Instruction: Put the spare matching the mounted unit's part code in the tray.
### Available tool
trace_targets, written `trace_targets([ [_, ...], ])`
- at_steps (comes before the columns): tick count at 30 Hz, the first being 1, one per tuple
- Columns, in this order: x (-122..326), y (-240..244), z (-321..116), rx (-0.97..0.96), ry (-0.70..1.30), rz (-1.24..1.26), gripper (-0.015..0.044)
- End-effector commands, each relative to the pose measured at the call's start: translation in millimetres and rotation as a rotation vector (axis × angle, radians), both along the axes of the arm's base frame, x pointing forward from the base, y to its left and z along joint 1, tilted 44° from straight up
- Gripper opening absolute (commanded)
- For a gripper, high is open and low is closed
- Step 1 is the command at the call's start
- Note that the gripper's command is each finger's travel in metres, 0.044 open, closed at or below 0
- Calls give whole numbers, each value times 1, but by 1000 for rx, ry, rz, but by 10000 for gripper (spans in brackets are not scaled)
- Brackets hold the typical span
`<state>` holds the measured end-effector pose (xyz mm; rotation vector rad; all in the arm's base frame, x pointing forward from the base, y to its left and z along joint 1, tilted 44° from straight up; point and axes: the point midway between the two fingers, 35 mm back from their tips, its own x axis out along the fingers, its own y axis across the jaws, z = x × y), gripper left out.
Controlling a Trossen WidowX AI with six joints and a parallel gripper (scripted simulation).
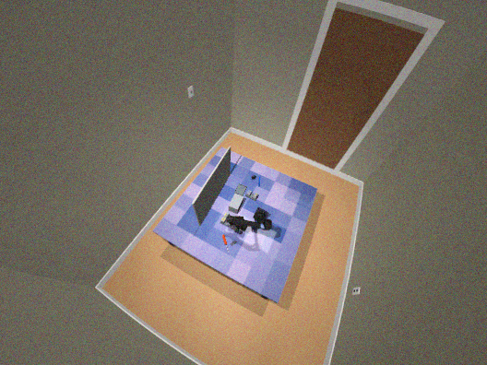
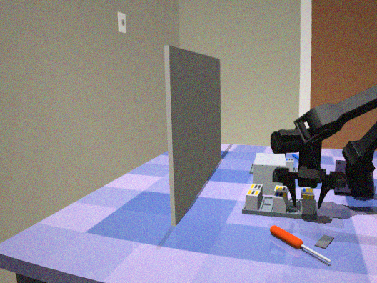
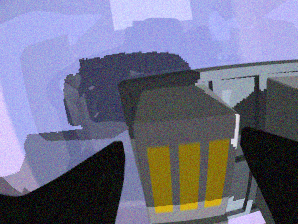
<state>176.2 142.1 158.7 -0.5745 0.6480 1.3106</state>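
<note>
A black robot arm reaches down over a desk (image 1: 251, 272) (image 2: 125, 257) (image 3: 215, 30) with a blue and lilac checked top. Its tool (image 1: 236, 223) (image 2: 307, 207) (image 3: 183, 137) is spread well apart, though not to its fullest, and pinches nothing. The fingertips stand on either side of the end block (image 2: 308, 209) (image 3: 185, 107), a grey spare with three yellow bars on its printed face. That spare sits at the left end of a low grey rack (image 2: 271, 214) (image 3: 220, 71), seen from my side; it has not been lifted or put in the tray. In the wrist view a gap shows on both sides of it, wider at the left finger; whether either finger brushes it lower down I cannot tell.

The step in hand looks like lining up for a grip. To do it well, the tool should be centred so both fingers meet the sides together, then close squarely and lift straight up, clear of the rack's dividers. The right finger comes down close to the neighbouring block (image 2: 280, 205) (image 3: 282, 105), so a sideways drift could knock it. Whether the yellow bars match the mounted unit's code cannot be read from here.
</note>
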Motion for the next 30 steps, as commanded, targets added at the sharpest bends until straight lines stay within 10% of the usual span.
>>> trace_targets([
  [1, -1, 4, -5, 1, 4, -1, 300],
  [8, -1, 4, -5, 1, 4, -1, 300],
  [14, -1, 4, -3, 3, 2, 0, 142],
  [30, -1, 4, -3, 3, 2, 0, 0],
])
